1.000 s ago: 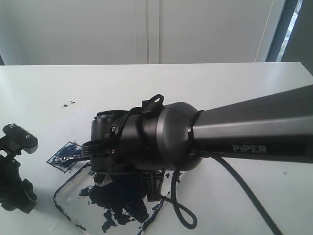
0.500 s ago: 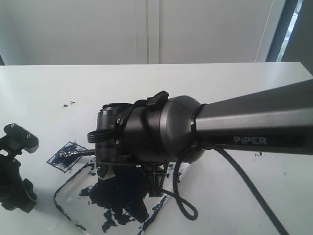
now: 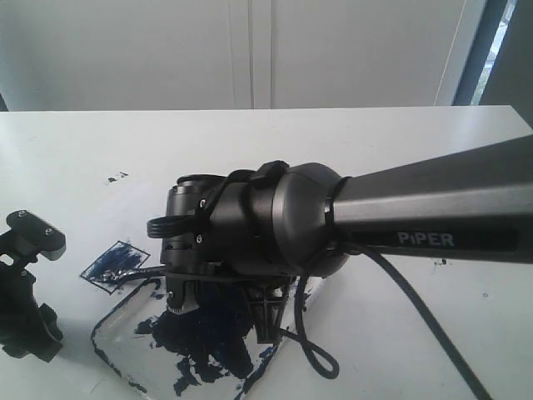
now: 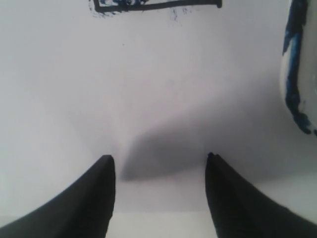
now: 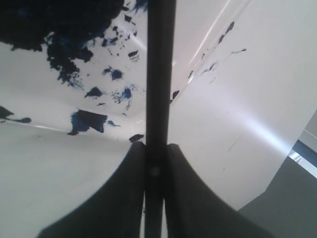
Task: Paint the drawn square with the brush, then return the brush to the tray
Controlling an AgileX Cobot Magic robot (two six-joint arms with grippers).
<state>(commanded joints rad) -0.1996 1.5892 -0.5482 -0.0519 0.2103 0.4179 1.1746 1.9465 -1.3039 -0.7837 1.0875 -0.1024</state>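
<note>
Right wrist view, closest in, shows the right gripper (image 5: 156, 146) clamped on the brush (image 5: 160, 74). Both dark fingers press against the thin black shaft, which runs straight out from between them. Under the shaft lies the tray (image 5: 44, 99), clear plastic carrying a big navy paint blot (image 5: 54, 20) and scattered splatters. The brush tip is out of frame here.

Left wrist view gives what that one lacks. The left gripper (image 4: 158, 161) has its two fingertips well apart with nothing between them, hanging over the white desk (image 4: 74, 99). Ahead of them runs the black outline of the drawn square (image 4: 158, 5), with blue streaks just inside it. A paint-smeared corner of the tray also shows.

Exterior view ties it together. Nearest the camera sits the tray, the blot spread across its middle. Just behind its left corner is the drawn square, largely streaked dark blue. The brush shaft slants from under the wrist of the right arm (image 3: 400, 225), over the tray's rim, to the near side of the square. Whether the tip touches the square I cannot tell. The right gripper is mostly hidden beneath that bulky wrist, above the tray. The left gripper sits at the left edge, apart from the square. Farther back a few small paint specks (image 3: 117, 177) dot the desk, and beyond it stands a pale wall (image 3: 125, 50).
</note>
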